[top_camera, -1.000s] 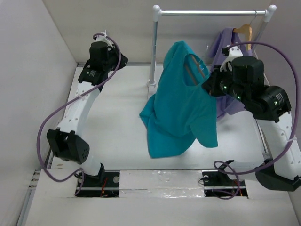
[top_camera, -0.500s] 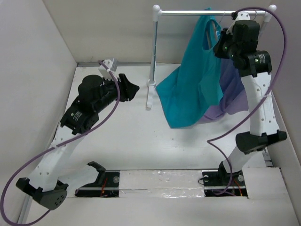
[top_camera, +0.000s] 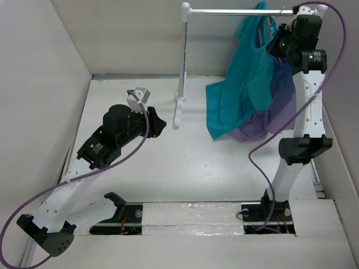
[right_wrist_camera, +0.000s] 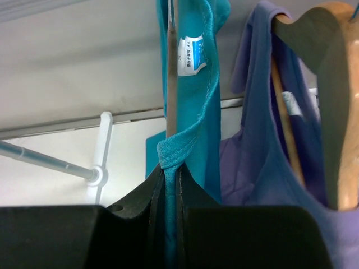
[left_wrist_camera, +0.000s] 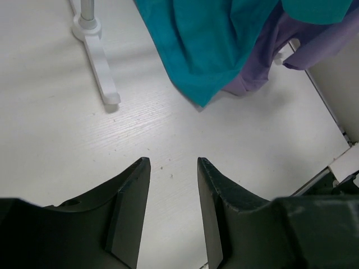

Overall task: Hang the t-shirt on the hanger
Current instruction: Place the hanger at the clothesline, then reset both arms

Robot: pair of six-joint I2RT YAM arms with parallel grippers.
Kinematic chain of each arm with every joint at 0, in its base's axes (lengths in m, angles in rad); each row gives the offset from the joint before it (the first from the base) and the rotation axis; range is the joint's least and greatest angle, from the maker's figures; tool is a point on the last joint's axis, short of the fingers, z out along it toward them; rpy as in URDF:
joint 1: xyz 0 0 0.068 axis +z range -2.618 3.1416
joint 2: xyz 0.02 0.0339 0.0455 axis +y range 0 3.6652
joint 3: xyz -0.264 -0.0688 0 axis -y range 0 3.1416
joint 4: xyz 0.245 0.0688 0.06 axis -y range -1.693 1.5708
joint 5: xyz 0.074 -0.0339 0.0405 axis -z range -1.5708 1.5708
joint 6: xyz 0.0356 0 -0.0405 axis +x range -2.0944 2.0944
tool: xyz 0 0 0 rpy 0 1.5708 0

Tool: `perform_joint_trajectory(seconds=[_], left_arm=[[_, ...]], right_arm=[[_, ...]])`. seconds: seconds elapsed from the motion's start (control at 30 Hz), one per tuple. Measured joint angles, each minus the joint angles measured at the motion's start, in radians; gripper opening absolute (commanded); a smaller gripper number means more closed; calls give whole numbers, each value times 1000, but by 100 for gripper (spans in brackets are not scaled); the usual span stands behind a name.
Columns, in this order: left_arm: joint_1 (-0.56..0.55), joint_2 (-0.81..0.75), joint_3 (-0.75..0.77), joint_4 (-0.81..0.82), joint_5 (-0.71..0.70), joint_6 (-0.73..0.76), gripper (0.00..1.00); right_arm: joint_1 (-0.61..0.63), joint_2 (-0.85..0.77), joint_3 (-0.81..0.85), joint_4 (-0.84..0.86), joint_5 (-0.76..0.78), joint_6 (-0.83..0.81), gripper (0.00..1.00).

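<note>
Right gripper point(top_camera: 283, 40) has raised t-shirt point(top_camera: 244, 84) on hanger point(right_wrist_camera: 171, 84) to the rail point(top_camera: 224, 12), jaws pinching teal cloth. Left gripper point(left_wrist_camera: 171, 168) has backed off over the desk point(top_camera: 168, 168), jaws apart, empty. Hang-up looks nearly done.

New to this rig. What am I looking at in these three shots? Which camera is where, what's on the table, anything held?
Two robot arms, each ending in a two-finger gripper, are bolted at the near edge of a white table. The wide picture comes from a fixed camera above and behind them; the other two come from cameras on the wrists. On the table stands a clothes rack, where a purple top hangs on a wooden hanger. The right gripper, raised to the rail, is shut on an edge of the teal t-shirt, which has a brown wooden hanger inside it. The left gripper hangs open and empty above the table.
</note>
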Motion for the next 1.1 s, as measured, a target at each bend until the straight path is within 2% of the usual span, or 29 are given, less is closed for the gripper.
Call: perform_joint_trajectory(seconds=[0.23, 0.4, 0.53, 0.6, 0.63, 0.7, 0.77, 0.8, 0.83, 0.9, 0.93, 1.1], left_arm=[[0, 2, -2, 19, 21, -17, 34], [0, 11, -2, 35, 31, -32, 35], [0, 19, -2, 45, 36, -44, 36], [0, 23, -2, 50, 37, -50, 39], [0, 26, -2, 53, 36, -53, 40], [0, 26, -2, 54, 32, -59, 45], [0, 26, -2, 58, 22, -66, 51], [0, 26, -1, 61, 17, -71, 52], [0, 26, 0, 61, 10, -77, 52], [0, 26, 2, 62, -5, -87, 55], [0, 26, 5, 62, -12, -92, 56], [0, 41, 43, 71, -57, -122, 61]], right_arm=[[-68, 51, -5, 31, -100, -4, 0], [-81, -54, -236, 156, -128, -4, 0], [-93, -116, -352, 230, -143, 0, 0], [-97, -145, -401, 257, -138, 2, 10], [-97, -160, -423, 270, -135, 5, 28], [-98, -198, -476, 291, -130, 23, 49], [-100, -237, -523, 293, -119, 37, 77], [-102, -255, -539, 292, -111, 46, 77], [-103, -271, -548, 290, -100, 52, 82], [-105, -301, -552, 288, -69, 69, 83], [-105, -318, -552, 283, -49, 80, 100], [-101, -471, -602, 276, 30, 120, 100]])
